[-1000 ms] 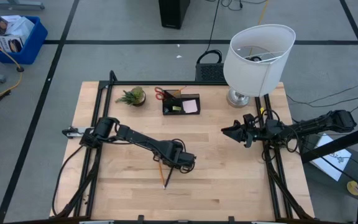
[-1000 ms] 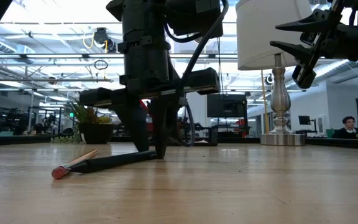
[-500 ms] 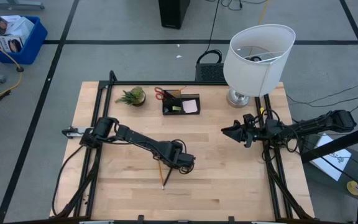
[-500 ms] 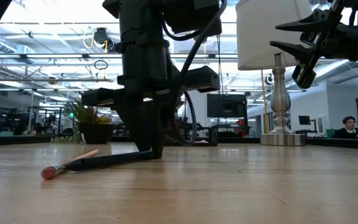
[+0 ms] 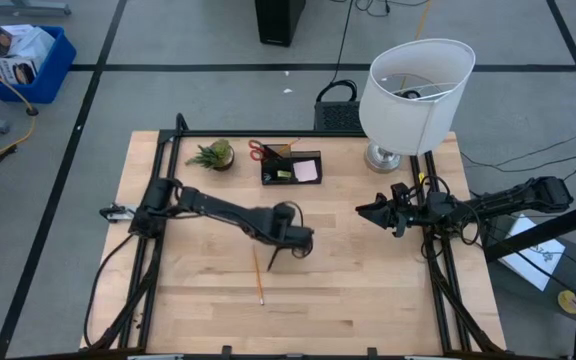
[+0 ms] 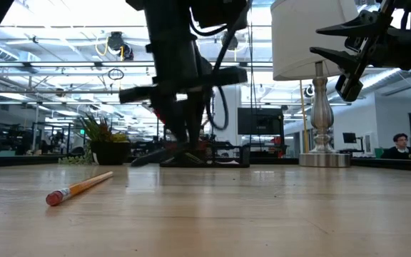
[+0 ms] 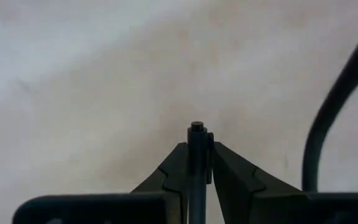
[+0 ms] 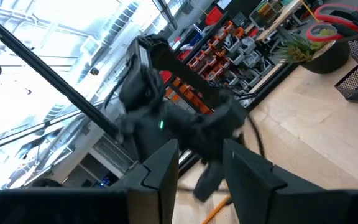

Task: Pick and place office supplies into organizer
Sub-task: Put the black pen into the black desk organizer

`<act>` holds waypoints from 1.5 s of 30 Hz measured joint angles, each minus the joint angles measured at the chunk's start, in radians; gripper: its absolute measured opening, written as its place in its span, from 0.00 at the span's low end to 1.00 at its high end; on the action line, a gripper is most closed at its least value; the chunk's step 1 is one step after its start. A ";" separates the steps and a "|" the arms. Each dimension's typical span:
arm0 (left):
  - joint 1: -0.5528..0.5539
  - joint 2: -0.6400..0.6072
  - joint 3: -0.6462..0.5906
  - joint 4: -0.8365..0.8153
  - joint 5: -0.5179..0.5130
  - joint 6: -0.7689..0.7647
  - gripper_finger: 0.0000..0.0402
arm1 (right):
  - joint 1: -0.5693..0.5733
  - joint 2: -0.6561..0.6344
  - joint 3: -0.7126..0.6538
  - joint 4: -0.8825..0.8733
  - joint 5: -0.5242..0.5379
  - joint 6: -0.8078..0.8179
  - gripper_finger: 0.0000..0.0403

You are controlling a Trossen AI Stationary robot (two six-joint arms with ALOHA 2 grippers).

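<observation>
We see two arms built of dark, near-black links joined by chunky rounded joints. The left arm [image 5: 223,212] is slim along its links and thickens into a blocky wrist housing. A black cable [image 7: 337,99] curves beside its end effector [image 7: 191,168], whose two fingers are dark, wedge-shaped and taper to narrow tips. The right arm [image 5: 508,200] carries bundled black cables near its base at 3 o'clock, and its end effector [image 8: 201,168] has two broad, flat, matte black fingers

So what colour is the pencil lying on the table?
The pencil is orange with a red eraser tip, clearest in the low view.
</observation>
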 joint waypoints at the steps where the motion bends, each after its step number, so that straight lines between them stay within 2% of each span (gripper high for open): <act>1: 0.010 -0.012 0.000 -0.005 -0.026 0.009 0.15 | 0.000 0.000 0.000 0.000 0.000 0.000 0.29; 13: 0.208 -0.189 0.003 -0.005 -0.389 0.266 0.15 | 0.000 0.000 0.000 0.000 0.000 0.000 0.29; 18: 0.312 -0.233 0.004 0.126 -0.498 0.457 0.15 | 0.000 0.000 0.000 0.000 0.000 0.000 0.29; 26: 0.431 -0.230 0.004 0.503 -0.492 0.826 0.15 | 0.000 0.000 0.000 0.000 0.000 0.000 0.29; 30: 0.473 -0.230 0.004 0.599 -0.486 0.949 0.15 | 0.000 0.000 0.000 0.000 0.000 0.000 0.29; 33: 0.502 -0.230 -0.015 0.649 -0.485 0.982 0.15 | 0.000 0.000 0.000 0.000 0.000 0.000 0.29; 40: 0.530 -0.231 -0.175 0.858 -0.437 0.990 0.15 | 0.000 0.000 0.000 0.000 0.000 0.000 0.29; 45: 0.539 -0.231 -0.253 0.953 -0.440 0.996 0.15 | 0.000 0.000 0.000 0.000 0.000 0.000 0.29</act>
